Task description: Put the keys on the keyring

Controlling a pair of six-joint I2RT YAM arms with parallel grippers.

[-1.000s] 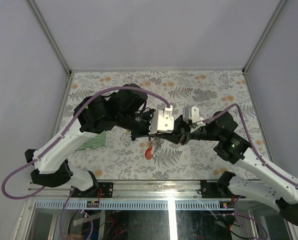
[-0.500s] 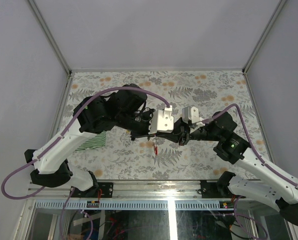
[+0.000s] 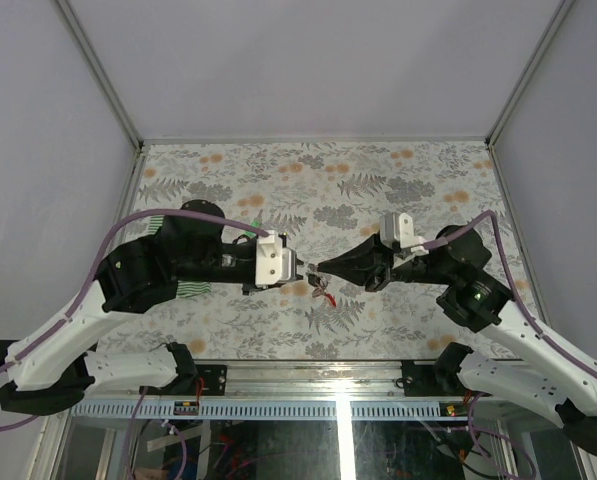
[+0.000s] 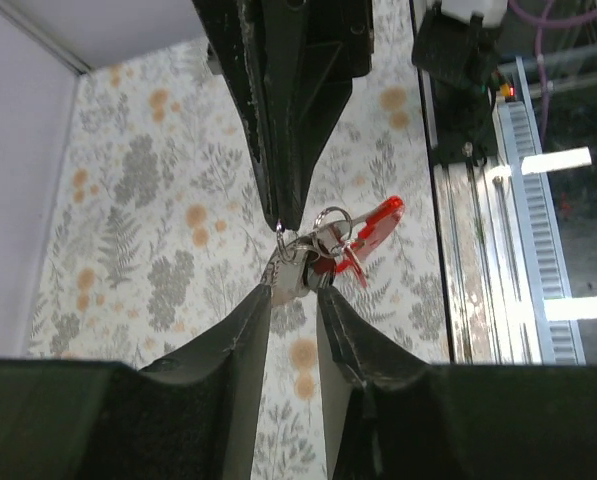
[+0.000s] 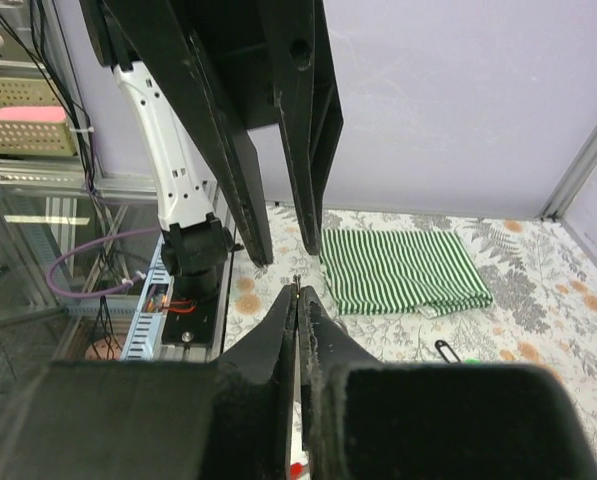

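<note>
Top view: the left fingers [image 3: 298, 268] and the right fingers [image 3: 315, 267] point at each other over the middle of the flowered worktop [image 3: 408, 180], tips near but apart; the keys [image 3: 323, 291] hang as a small bunch just under the right tips; the red tag stands out here below the silvery keys. A second ago the two wrists were pressed together and the bunch hung lower and further left; since then the left arm has drawn back to its own side.

Left wrist view: the bunch shows plainly here; silvery keys, a round keyring [image 4: 331, 219] and a red tag [image 4: 374, 222]; the right fingers come down from above, shut, pinching the top of the bunch; the left fingers stand a little apart with the bunch just past their tips, gripping nothing I can make out.

Right wrist view: only this one shows the whole green-and-white striped cloth [image 5: 398, 270], folded on the worktop behind; the right fingers are closed tight; the bunch is hidden but for a bit of the red tag at the bottom.
</note>
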